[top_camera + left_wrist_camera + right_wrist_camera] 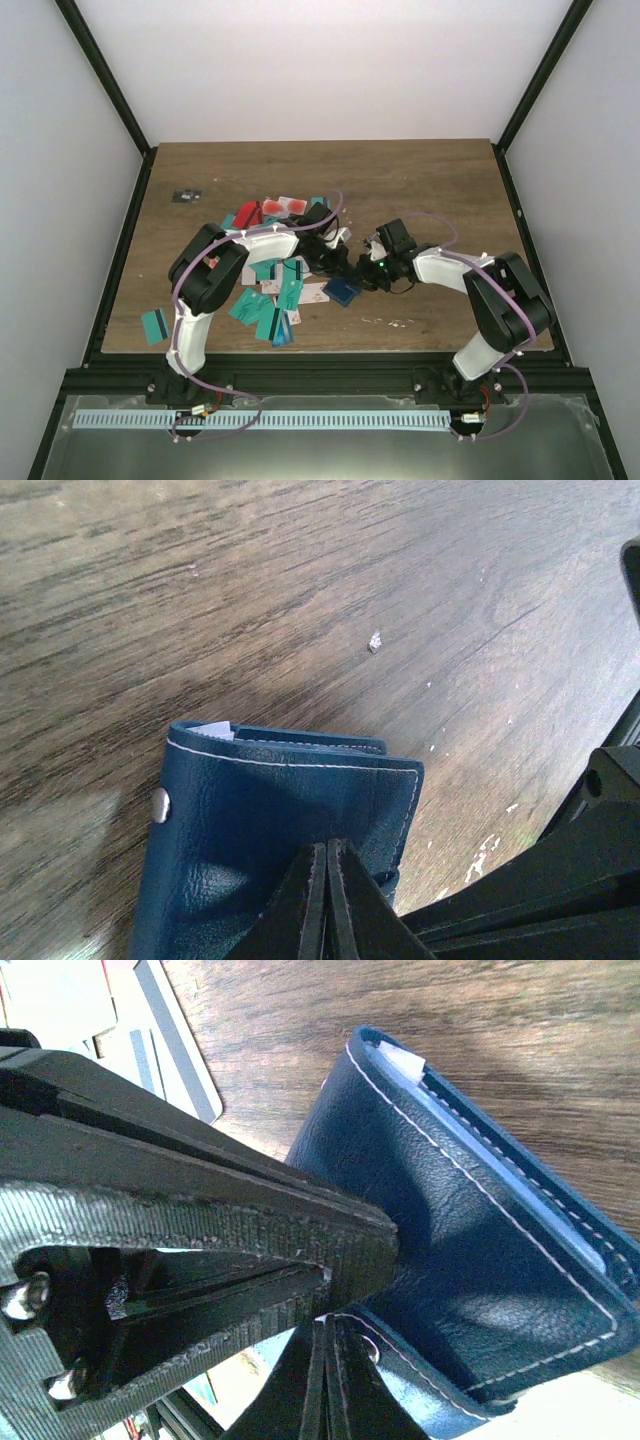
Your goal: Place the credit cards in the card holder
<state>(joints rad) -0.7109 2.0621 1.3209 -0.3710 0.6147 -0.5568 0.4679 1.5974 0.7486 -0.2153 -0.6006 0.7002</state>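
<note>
Progress looks slight: the navy card holder [341, 291] lies on the wooden table [420, 190] a little toward the near edge from the middle. One white corner [400, 1060] peeks from its top pocket, which I take to be a card already tucked in. Most of the credit cards [268, 322], teal, red and white, lie loose in a scatter on the left half of the table, just beside the holder. One teal card [155, 325] sits apart near the near-left corner, so by my reckoning nearly all of the loading is yet to do. A small black-grey object [185, 195] rests toward the far-left corner, well clear of the work. Both arms reach in over the holder from either side. The left gripper [327, 880] has its jaws pressed together to a point, with the tips over the holder's stitched outer face. Whether they pinch a fold of the leather or only press on it, the wrist views do not show. The right gripper [325, 1380] is likewise closed narrow. Its tips are at the holder's lower flap, close beside the small metal snap [370, 1350] and right under the left arm's ribbed fingers. Here too I cannot tell whether any flap edge is caught between them. The holder appears partly folded rather than laid open flat, and no loose card is held by either tool.
</note>
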